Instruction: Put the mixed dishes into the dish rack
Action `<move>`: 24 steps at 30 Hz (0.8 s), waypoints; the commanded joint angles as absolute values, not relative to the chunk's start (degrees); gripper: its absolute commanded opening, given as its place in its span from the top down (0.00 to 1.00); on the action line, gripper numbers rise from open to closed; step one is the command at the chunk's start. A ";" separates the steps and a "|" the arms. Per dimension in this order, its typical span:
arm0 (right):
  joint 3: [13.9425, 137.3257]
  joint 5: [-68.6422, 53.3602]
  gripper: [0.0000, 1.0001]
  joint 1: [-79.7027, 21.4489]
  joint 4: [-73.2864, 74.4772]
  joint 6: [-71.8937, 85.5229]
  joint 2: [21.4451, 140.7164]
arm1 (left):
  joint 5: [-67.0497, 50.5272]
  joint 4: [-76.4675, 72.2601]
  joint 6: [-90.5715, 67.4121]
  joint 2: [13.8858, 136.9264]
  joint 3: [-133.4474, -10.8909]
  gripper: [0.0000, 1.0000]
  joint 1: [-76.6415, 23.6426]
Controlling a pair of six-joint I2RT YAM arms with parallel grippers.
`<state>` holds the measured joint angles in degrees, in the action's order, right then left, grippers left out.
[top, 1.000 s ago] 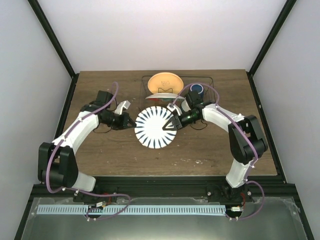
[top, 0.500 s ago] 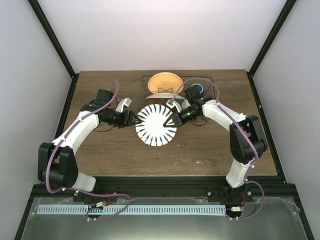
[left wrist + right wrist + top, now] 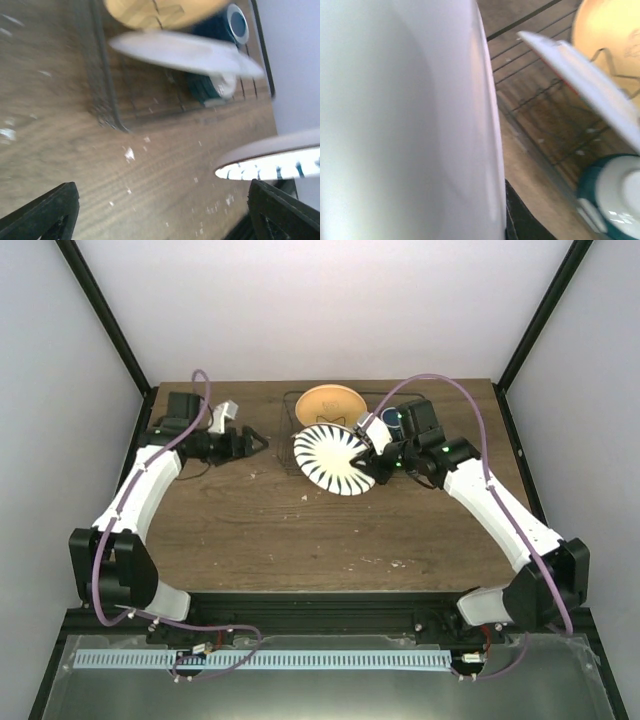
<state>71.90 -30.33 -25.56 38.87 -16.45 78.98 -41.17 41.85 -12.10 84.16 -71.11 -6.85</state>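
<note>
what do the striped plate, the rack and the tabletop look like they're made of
Striped plate: probably glazed ceramic or melamine; smooth white surface with dark painted rays. Dish rack: thin grey metal wire, possibly coated. Table: dark wood or wood-look laminate, matte, with visible grain lines.

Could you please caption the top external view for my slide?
Right gripper holds a white round plate with dark radial stripes at the grey wire dish rack; left gripper open.
</note>
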 commanded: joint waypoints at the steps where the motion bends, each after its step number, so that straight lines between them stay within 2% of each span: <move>1: 72.15 -18.38 0.99 -27.30 29.55 -20.50 74.36 | -26.60 39.48 -15.08 83.21 -78.29 0.03 -5.46; 5: 72.26 -10.50 0.99 -28.63 26.65 -25.63 73.37 | -13.55 39.46 -15.40 84.63 -83.08 0.00 -4.90; 11: 71.98 -2.21 0.99 -30.14 21.00 -31.85 73.40 | -3.67 39.30 -16.23 88.56 -86.44 0.00 -4.75; 24: 68.23 4.19 0.99 -35.78 13.88 -48.74 75.11 | -2.11 37.80 -14.66 89.27 -84.71 0.00 -4.68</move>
<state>68.23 -0.03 -33.45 25.17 -41.71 76.12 -3.16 38.92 -14.96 89.78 -85.49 -4.86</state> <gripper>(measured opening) 0.130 0.997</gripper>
